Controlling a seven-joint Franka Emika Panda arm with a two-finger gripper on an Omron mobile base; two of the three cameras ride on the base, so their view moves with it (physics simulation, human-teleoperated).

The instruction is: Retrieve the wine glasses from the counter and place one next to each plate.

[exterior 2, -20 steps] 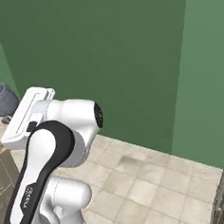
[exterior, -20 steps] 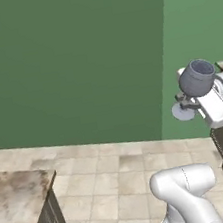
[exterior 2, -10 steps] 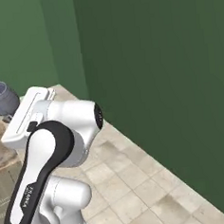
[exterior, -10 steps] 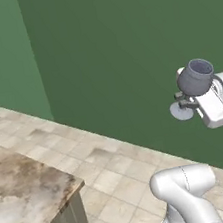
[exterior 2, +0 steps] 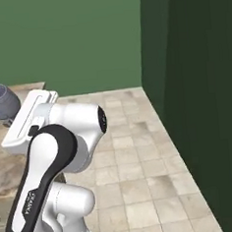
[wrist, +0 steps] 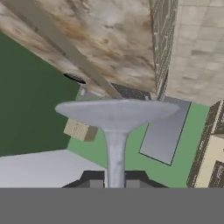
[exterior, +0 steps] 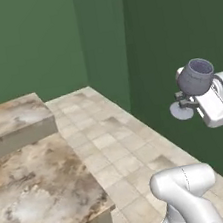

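The fingers [wrist: 115,180] are clamped on the thin stem of a glass [exterior: 195,78], one dark tip on each side of it. In the hand view the stem runs straight out from between the tips to the round foot, which spreads wide just beyond them. In the left base view the glass lies tilted in the air beside the white hand: its grey-blue bowl sits up against the hand's upper side, and its foot sticks out past the fingers toward the green wall [exterior: 172,33]. In the right base view the bowl [exterior 2: 1,102] shows at the far end of the hand, above and behind the arm's big white and black joint. Beyond the foot in the hand view lies a marbled worktop [wrist: 109,30], with tiled floor [wrist: 197,48] to one side of it. In the left base view the marbled worktop [exterior: 39,190] lies well apart from the fingers, low and across the tiled floor from them, with nothing between but air.
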